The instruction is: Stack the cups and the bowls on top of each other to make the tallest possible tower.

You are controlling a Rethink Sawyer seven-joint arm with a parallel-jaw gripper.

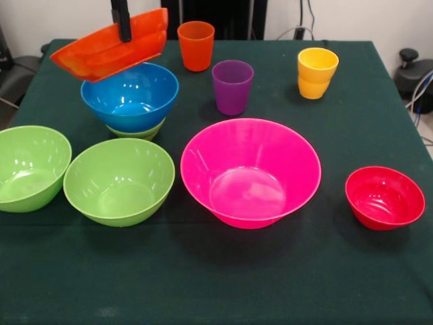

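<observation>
Gripper (124, 30) pinches tilted orange bowl's (111, 46) rim above blue bowl (130, 95).

Lab: cloth-draped table (379, 271), cables (423, 88), white wall (61, 17).

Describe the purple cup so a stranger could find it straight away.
Start at the big pink bowl in the table's middle. Directly behind it stand three cups in a row. The purple cup is the middle one, between the orange cup and the yellow cup.
</observation>
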